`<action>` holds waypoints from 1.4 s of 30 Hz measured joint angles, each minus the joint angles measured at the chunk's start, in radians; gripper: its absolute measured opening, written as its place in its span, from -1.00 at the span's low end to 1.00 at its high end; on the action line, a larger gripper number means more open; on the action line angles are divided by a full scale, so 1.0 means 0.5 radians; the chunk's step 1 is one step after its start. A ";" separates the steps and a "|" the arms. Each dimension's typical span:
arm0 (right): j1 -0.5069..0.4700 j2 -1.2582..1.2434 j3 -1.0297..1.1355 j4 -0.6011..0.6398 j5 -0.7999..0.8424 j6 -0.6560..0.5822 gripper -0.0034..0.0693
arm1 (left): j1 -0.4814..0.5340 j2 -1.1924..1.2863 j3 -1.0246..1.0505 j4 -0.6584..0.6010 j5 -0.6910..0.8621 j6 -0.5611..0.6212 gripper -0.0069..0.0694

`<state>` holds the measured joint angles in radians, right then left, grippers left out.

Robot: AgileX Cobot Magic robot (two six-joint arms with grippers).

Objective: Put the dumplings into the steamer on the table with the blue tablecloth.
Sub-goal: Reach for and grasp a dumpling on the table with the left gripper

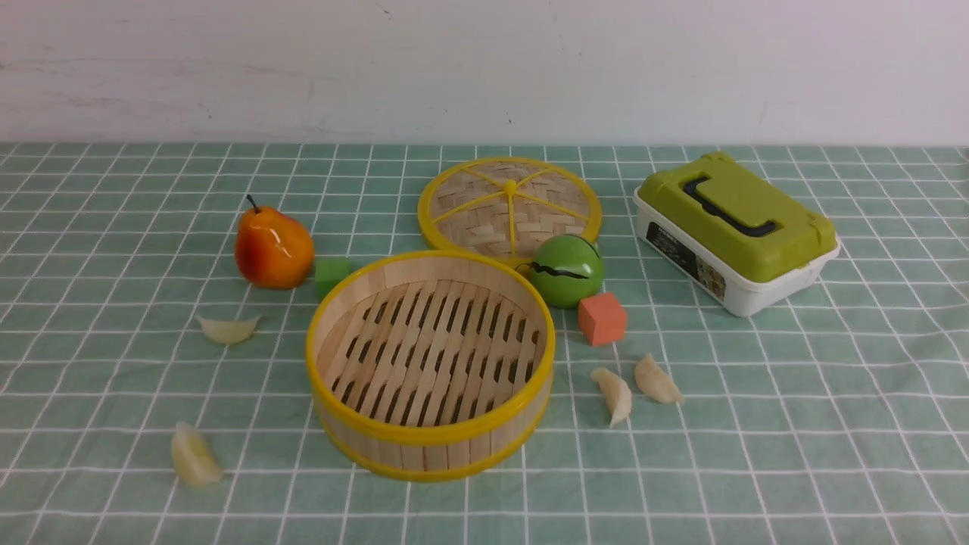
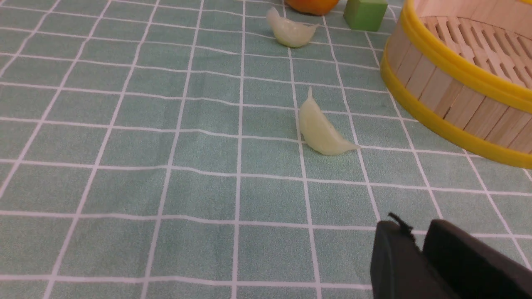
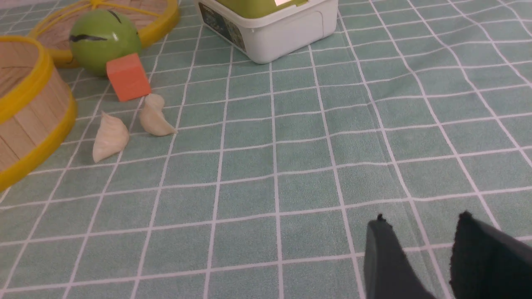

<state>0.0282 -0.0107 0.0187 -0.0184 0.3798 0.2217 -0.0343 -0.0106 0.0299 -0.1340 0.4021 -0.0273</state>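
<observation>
Cream-white and glossy, all four dumplings (image 1: pixel 227 329) lie on the tabletop (image 1: pixel 795 424). None is in the steamer (image 1: pixel 431 433) yet, and its slatted floor is bare.

The left claw (image 2: pixel 415 232) has its jaws drawn together on nothing. A near dumpling (image 2: pixel 322 133) lies straight ahead of it, and a far dumpling (image 2: pixel 291 31) lies well beyond, by a green cube (image 2: pixel 365 14). The steamer stands inward of both, toward the other arm.

The right claw (image 3: pixel 422 224) has its jaws parted and holds nothing. Well ahead of it and inward lies a pair of dumplings (image 3: pixel 110 137), close together between the steamer wall and an orange cube (image 3: pixel 128 77).

The task looks to be at its start, with the first pick not begun. The next move likely calls for the left claw to open, reach forward and settle across the near dumpling's narrow body.

There is bare cloth all round that dumpling, so the approach is free. The pair on the right is more crowded, with the cube just beside one of them. The steamer's wall is tall, so anything carried must rise clear of the yellow rim before release.
</observation>
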 joint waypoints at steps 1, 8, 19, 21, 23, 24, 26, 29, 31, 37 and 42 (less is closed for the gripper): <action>0.000 0.000 0.000 0.000 0.000 0.000 -0.25 | 0.000 0.000 0.000 0.000 0.000 0.000 -0.55; 0.000 0.000 0.000 0.000 0.000 0.000 -0.25 | 0.000 0.000 0.000 0.000 0.000 0.000 -0.53; 0.000 0.000 0.000 0.000 0.000 0.000 -0.25 | 0.000 0.000 0.000 0.000 0.000 0.000 -0.50; 0.000 0.000 0.000 0.000 0.000 0.000 -0.25 | 0.000 0.000 0.000 0.000 0.000 0.000 -0.50; 0.000 0.000 0.000 0.000 0.000 0.000 -0.25 | 0.000 0.000 0.000 0.000 0.000 0.000 -0.49; 0.000 0.000 0.000 0.000 0.000 0.000 -0.25 | 0.000 0.000 0.000 0.000 0.000 0.000 -0.49; 0.000 0.000 0.000 0.000 0.000 0.000 -0.25 | 0.000 0.000 0.000 0.000 0.000 0.000 -0.49; 0.000 0.000 0.000 -0.006 -0.002 0.000 -0.25 | 0.000 0.000 0.000 0.000 -0.012 0.000 -0.48; 0.000 0.000 0.000 -0.026 -0.017 0.000 -0.25 | 0.000 0.000 0.000 0.000 -0.041 0.000 -0.48; 0.000 0.000 0.018 -0.054 -0.276 0.000 -0.25 | 0.000 0.000 0.002 0.000 -0.369 0.000 -0.47; 0.000 0.000 0.018 -0.158 -0.776 0.000 -0.25 | 0.000 0.000 0.002 -0.001 -0.957 0.000 -0.45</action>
<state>0.0282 -0.0107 0.0276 -0.0972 -0.0082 0.2217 -0.0343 -0.0106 0.0311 -0.1344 -0.0766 -0.0273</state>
